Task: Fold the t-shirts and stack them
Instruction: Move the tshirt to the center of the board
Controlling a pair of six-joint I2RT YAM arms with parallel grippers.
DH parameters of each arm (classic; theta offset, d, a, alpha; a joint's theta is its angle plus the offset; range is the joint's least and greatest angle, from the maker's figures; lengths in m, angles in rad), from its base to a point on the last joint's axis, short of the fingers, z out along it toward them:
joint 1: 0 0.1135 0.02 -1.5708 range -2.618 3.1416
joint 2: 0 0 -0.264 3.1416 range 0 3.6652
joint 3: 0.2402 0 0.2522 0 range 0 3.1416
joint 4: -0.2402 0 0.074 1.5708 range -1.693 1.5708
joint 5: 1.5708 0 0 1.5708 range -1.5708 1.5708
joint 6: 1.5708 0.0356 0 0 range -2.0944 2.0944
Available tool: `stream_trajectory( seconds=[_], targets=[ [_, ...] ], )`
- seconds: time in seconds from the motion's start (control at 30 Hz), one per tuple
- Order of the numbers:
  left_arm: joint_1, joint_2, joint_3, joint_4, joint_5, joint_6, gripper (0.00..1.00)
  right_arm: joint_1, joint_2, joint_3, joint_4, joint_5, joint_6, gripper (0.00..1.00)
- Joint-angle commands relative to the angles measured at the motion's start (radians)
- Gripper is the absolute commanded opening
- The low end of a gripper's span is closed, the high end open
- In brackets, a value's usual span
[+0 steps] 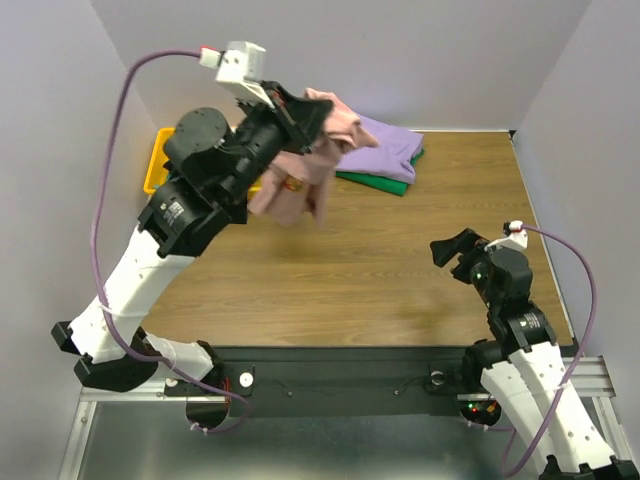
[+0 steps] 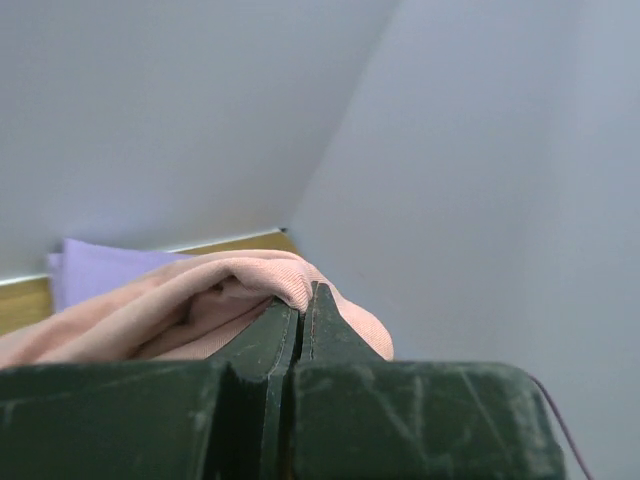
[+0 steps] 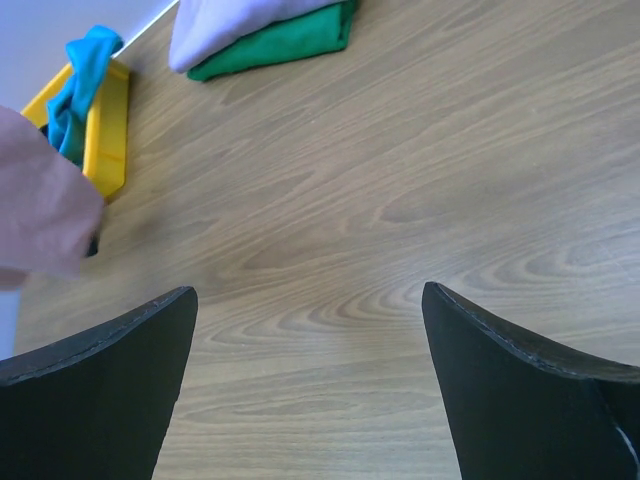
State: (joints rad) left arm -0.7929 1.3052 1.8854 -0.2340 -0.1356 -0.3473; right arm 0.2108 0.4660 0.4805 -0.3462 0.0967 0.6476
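My left gripper (image 1: 312, 112) is shut on the dusty-pink t-shirt (image 1: 300, 180) and holds it bunched in the air above the table's back left; the cloth hangs below the jaws. In the left wrist view the pink cloth (image 2: 200, 305) is pinched between the closed fingers (image 2: 262, 340). A folded lavender t-shirt (image 1: 395, 145) lies on a folded green one (image 1: 380, 182) at the back centre; both show in the right wrist view (image 3: 270, 40). A teal t-shirt (image 3: 80, 80) lies in the yellow bin. My right gripper (image 1: 455, 250) is open and empty above the table's right side.
The yellow plastic bin (image 1: 158, 160) stands at the back left, partly hidden by the left arm; it also shows in the right wrist view (image 3: 105, 120). Grey walls close in the table at the back and sides. The wooden table (image 1: 400, 270) lies below.
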Motion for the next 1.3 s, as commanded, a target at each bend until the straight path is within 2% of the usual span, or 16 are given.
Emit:
stream_trajectory(
  seconds=[0.0,0.1,0.17,0.23,0.3,0.33,0.43,0.47,0.5,0.57,0.63,0.73,0.8,0.9,1.13,1.27],
  targets=[
    [-0.17,0.003,0.023,0.145,-0.001,0.063,0.0,0.002,-0.003,0.102,-0.074,0.113,0.018,1.0],
    [-0.262,0.022,0.037,0.144,0.025,0.108,0.0,0.004,0.032,0.161,-0.186,0.222,0.026,1.0],
    [-0.272,0.006,-0.011,0.14,0.025,0.113,0.0,0.004,0.054,0.191,-0.241,0.274,0.037,1.0],
    [-0.272,-0.013,-0.08,0.159,-0.121,0.082,0.0,0.002,0.083,0.23,-0.312,0.333,0.044,1.0],
    [-0.27,-0.049,-0.227,0.173,-0.354,0.058,0.0,0.002,0.1,0.253,-0.358,0.344,0.046,1.0],
    [-0.267,-0.058,-0.282,0.186,-0.43,0.013,0.06,0.002,0.102,0.254,-0.364,0.341,0.043,1.0],
    [-0.217,-0.08,-0.486,0.153,-0.555,-0.094,0.35,0.002,0.123,0.254,-0.376,0.316,0.027,1.0],
    [-0.137,-0.07,-0.571,0.131,-0.532,-0.187,0.8,0.002,0.132,0.253,-0.379,0.302,0.023,1.0],
    [-0.093,-0.063,-0.612,0.095,-0.444,-0.218,0.98,0.002,0.143,0.25,-0.379,0.27,0.017,1.0],
    [0.036,-0.023,-0.698,0.02,-0.388,-0.348,0.98,0.002,0.177,0.242,-0.379,0.232,0.012,1.0],
    [0.084,0.003,-0.741,-0.051,-0.383,-0.373,0.98,0.002,0.225,0.248,-0.378,0.151,-0.009,1.0],
    [0.086,-0.014,-0.828,-0.083,-0.427,-0.423,0.98,0.002,0.284,0.247,-0.372,0.019,-0.043,1.0],
    [0.087,-0.067,-0.917,-0.039,-0.403,-0.415,0.98,0.005,0.331,0.213,-0.338,-0.128,-0.063,1.0],
    [0.086,-0.133,-1.026,-0.002,-0.362,-0.432,0.98,0.057,0.362,0.163,-0.298,-0.23,-0.056,1.0],
    [0.086,-0.204,-1.19,0.117,-0.118,-0.388,0.98,0.275,0.503,0.095,-0.211,-0.16,0.043,1.0],
    [0.081,-0.234,-1.263,0.183,-0.029,-0.36,0.99,0.286,0.627,0.084,-0.139,-0.077,0.092,1.0]
  ],
)
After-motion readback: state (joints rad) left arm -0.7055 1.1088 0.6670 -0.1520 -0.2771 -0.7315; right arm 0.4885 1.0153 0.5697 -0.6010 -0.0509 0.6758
